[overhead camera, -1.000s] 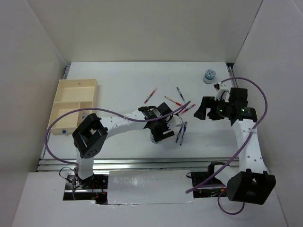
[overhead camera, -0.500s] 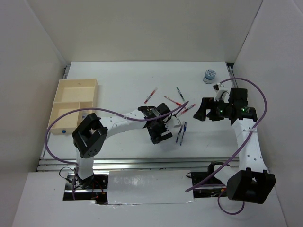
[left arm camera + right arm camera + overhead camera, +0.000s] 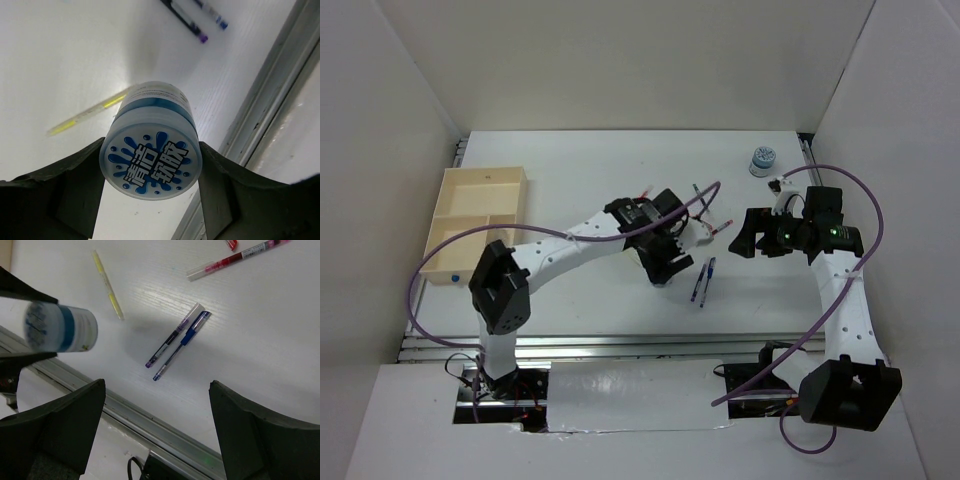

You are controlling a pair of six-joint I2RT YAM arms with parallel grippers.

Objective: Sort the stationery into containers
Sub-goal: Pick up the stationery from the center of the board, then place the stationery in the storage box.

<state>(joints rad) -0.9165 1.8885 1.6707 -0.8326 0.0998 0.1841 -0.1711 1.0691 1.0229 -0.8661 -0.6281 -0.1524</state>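
Observation:
My left gripper [image 3: 665,264] is shut on a small round blue-and-white patterned tub [image 3: 150,157] and holds it above the table; the tub also shows in the right wrist view [image 3: 60,332]. A yellow pen [image 3: 85,116] lies on the table below it. Two dark blue pens [image 3: 703,280] lie side by side just right of the left gripper. A red pen [image 3: 720,229] lies between the arms. My right gripper [image 3: 748,233] is open and empty above the table, right of the pens. The light-wood tray [image 3: 450,200] stands at the far left.
A second blue-and-white tub [image 3: 761,159] stands at the back right corner. A tiny bottle with a blue cap [image 3: 454,275] sits in the tray's near compartment. A metal rail [image 3: 165,427] runs along the table's near edge. The left arm hides other pens.
My left arm has swung away from the near edge and risen, carrying the tub with it. The right arm has not moved.

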